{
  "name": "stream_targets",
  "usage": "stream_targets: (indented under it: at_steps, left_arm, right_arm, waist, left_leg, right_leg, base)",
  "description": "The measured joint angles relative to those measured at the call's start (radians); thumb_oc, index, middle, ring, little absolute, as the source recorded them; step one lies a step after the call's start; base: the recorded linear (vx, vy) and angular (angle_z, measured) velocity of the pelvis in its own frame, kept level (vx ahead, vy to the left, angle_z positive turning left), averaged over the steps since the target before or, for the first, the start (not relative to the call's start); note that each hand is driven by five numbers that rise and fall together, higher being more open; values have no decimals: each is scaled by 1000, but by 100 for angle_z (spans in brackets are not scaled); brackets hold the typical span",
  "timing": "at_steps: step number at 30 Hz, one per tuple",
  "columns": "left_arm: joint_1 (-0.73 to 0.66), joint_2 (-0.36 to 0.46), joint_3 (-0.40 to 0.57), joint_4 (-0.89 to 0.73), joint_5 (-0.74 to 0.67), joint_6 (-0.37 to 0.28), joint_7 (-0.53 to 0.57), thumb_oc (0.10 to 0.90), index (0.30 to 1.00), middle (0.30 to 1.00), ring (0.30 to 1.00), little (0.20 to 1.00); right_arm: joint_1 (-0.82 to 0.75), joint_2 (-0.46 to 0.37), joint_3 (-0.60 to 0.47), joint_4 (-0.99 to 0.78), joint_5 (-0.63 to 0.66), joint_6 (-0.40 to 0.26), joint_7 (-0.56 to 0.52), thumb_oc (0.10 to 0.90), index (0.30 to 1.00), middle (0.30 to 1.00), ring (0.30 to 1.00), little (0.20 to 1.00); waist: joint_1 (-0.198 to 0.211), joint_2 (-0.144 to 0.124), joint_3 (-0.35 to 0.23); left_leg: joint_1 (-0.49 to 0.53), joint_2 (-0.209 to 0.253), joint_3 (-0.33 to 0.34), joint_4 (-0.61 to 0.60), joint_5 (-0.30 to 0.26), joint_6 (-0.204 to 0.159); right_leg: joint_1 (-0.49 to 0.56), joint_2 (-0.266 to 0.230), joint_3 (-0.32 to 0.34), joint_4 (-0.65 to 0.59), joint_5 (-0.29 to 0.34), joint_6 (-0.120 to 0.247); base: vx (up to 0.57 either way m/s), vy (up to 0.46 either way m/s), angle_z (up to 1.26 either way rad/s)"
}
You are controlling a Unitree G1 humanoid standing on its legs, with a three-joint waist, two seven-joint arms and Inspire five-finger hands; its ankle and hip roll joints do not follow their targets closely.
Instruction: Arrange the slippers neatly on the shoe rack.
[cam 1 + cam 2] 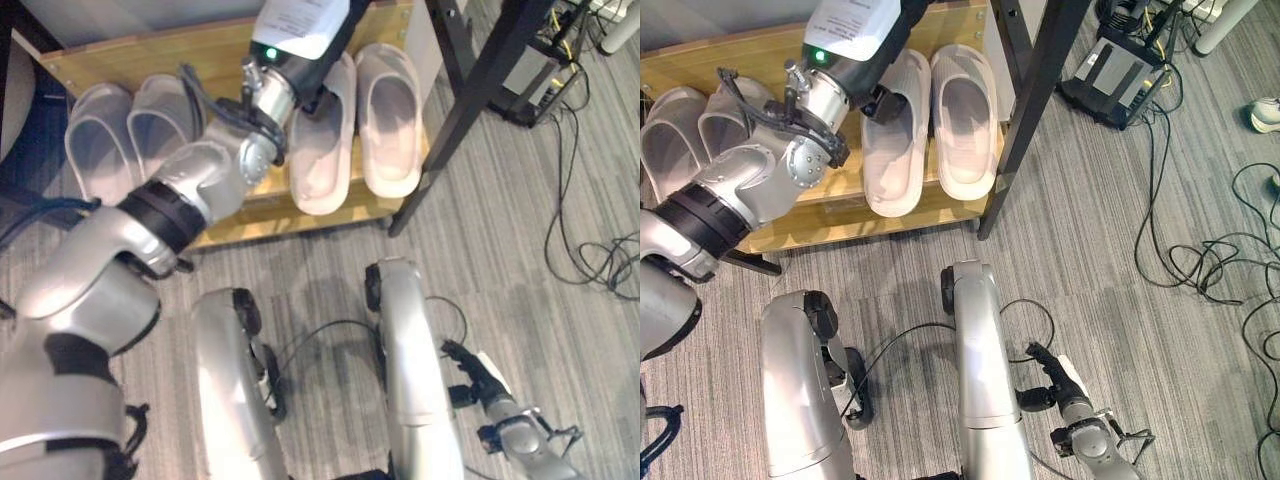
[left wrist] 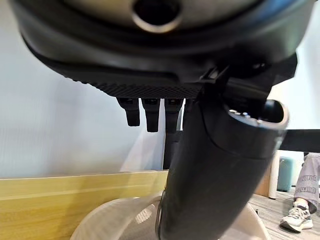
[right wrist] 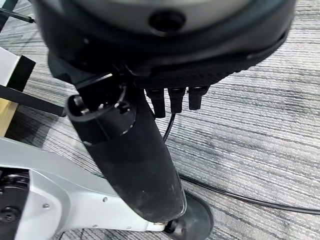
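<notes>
A low wooden shoe rack (image 1: 262,212) carries two pairs of slippers side by side. The grey pair (image 1: 130,135) lies at its left end. The pale pink pair lies at its right end: the left slipper (image 1: 320,165) sticks out a little past the front edge, the right slipper (image 1: 392,120) beside it. My left hand (image 1: 883,103) reaches over the rack to the left pink slipper's strap. In the left wrist view its fingers (image 2: 152,115) hang straight and its thumb (image 2: 215,190) rests by the slipper's pale rim (image 2: 115,220). My right hand (image 1: 478,375) hangs open low over the carpet.
A black slanted table leg (image 1: 470,110) stands right beside the rack's right end. Cables (image 1: 590,250) loop over the grey carpet at right, near a black box (image 1: 1120,65). A person's leg and shoe (image 2: 299,212) are beyond the rack. A pale wall backs the rack.
</notes>
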Motion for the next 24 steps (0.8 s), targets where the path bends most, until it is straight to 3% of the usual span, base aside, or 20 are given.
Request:
stream_targets:
  at_steps: [11,16,24]
  left_arm:
    - [34,-1,0,-3,13,-4,-3,800,900,900,900,900]
    - [33,-60,-11,128,75,4,-3,800,900,900,900,900]
    - [33,-55,-11,164,83,15,-5,800,900,900,900,900]
  right_arm:
    - [-2,1,20,27,-32,15,0,800,900,900,900,900]
    - [-6,1,46,29,-36,18,-1,800,900,900,900,900]
    - [-4,1,45,30,-38,17,-1,800,900,900,900,900]
  waist:
    - [1,0,0]
    - [-11,1,0]
    - [-10,1,0]
  left_leg:
    - [20,-16,3,9,5,-11]
    - [20,-15,2,23,1,-21]
    - [20,-14,2,22,-5,-22]
  right_leg:
    - [20,-2,14,21,-11,7]
    - [23,0,18,31,-17,10]
    - [19,8,18,31,-19,10]
  base:
    - [-14,-2,4]
    - [0,0,0]
    - [5,1,0]
